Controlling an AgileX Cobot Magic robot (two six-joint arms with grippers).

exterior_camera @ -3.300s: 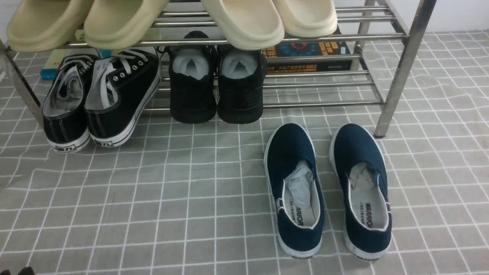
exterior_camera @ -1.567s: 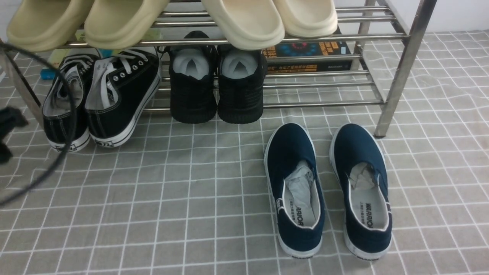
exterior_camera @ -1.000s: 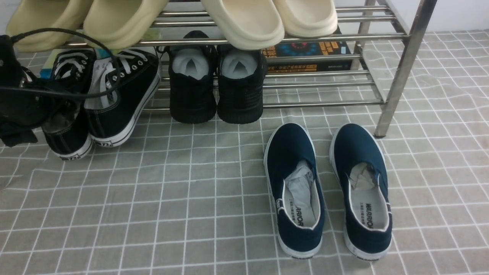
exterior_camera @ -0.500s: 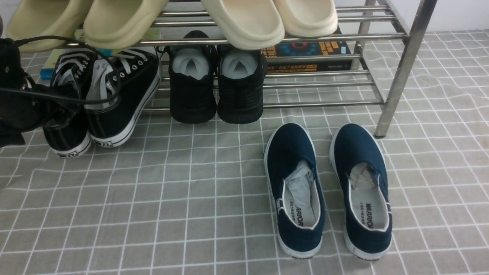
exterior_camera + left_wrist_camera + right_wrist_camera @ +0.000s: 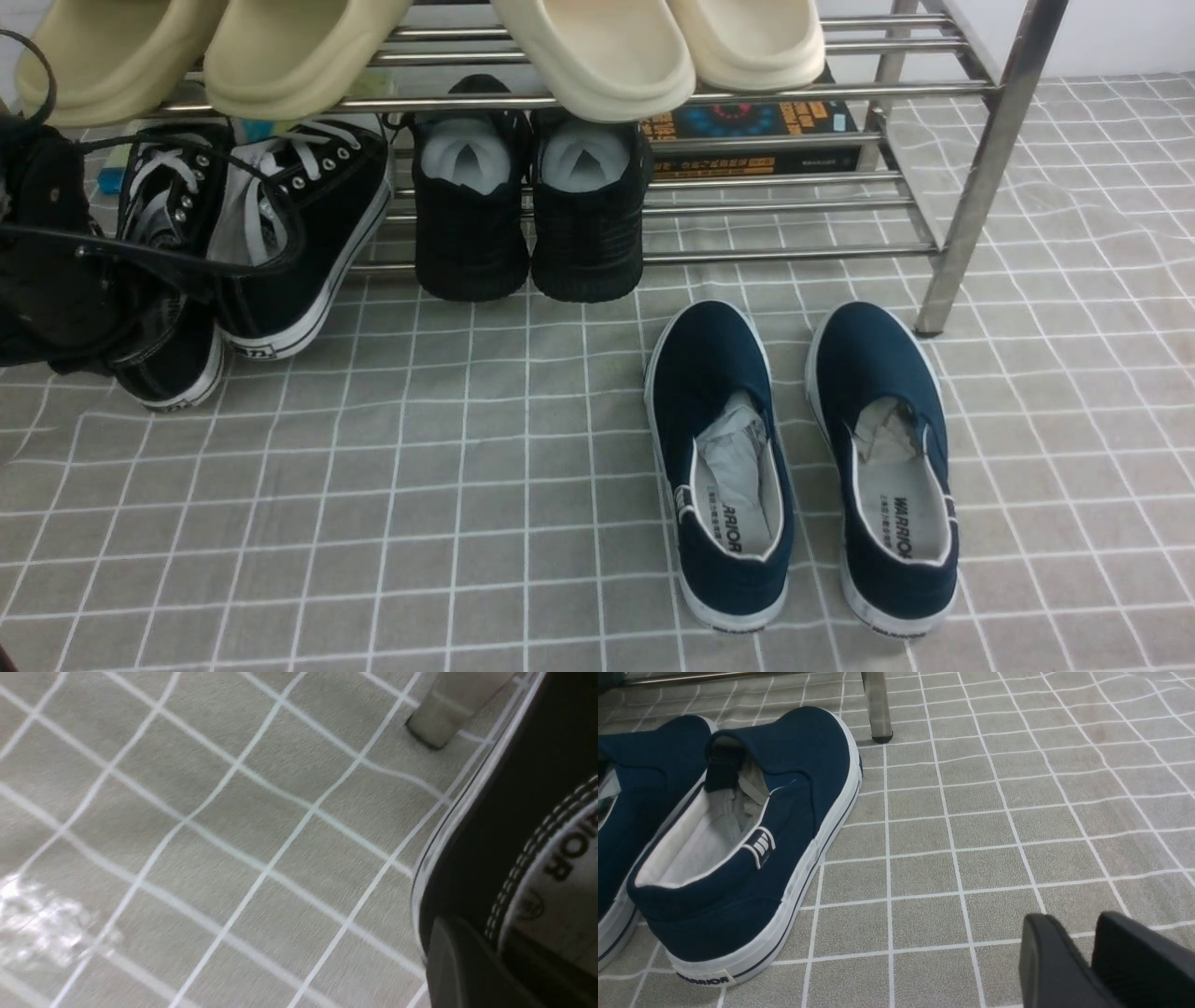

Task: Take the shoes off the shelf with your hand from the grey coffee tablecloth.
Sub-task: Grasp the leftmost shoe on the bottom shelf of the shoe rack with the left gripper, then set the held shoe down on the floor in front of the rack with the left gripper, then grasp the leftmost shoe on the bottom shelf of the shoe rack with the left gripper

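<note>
"WARRIOR" reads on the insoles of the navy slip-ons (image 5: 728, 485) standing on the grey tablecloth (image 5: 467, 467), and "RIOR" shows on an insole of the black sneakers (image 5: 289, 243) in the left wrist view; their heel tabs are too small to read. Since half a second ago the outer sneaker (image 5: 173, 364) has slid further off the shelf (image 5: 794, 252), its heel now lower on the cloth, while its mate leans on the bottom rail as before. The left gripper (image 5: 490, 956) pinches that outer sneaker's collar. The right gripper (image 5: 1092, 952) hovers over the cloth, fingers partly open, holding nothing
</note>
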